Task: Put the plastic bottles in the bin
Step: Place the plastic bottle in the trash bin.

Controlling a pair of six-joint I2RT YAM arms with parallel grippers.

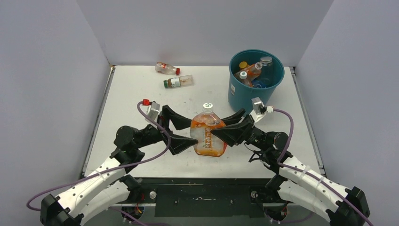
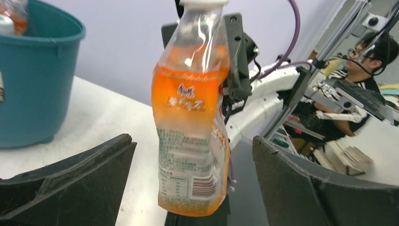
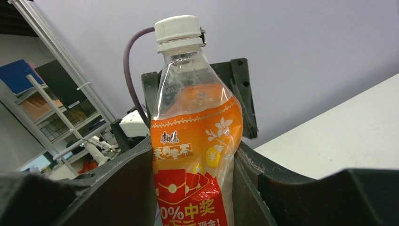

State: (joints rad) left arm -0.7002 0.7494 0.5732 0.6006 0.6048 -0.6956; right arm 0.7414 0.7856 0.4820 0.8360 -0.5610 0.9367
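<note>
Overhead view of a white tabletop [image 1: 131,94]. At far left-centre, a red-capped bottle [image 1: 167,68] and a green-capped bottle [image 1: 178,81] lie on their sides, not yet binned. Nearer, the left tool [image 1: 190,133] is spread wide and grips nothing. Its fingers bracket the left flank of an upright orange-labelled bottle [image 1: 206,129] with a white cap. The right tool [image 1: 220,126] is clamped on that bottle's body from the right. At far right, the teal bin [image 1: 240,96] holds several binned bottles [image 1: 254,70]. The task looks past halfway, with three bottles left.

White-shelled arms [image 1: 94,181]; left claw [image 1: 193,133], right claw [image 1: 220,126] black (purple cables [image 1: 292,126]).
</note>
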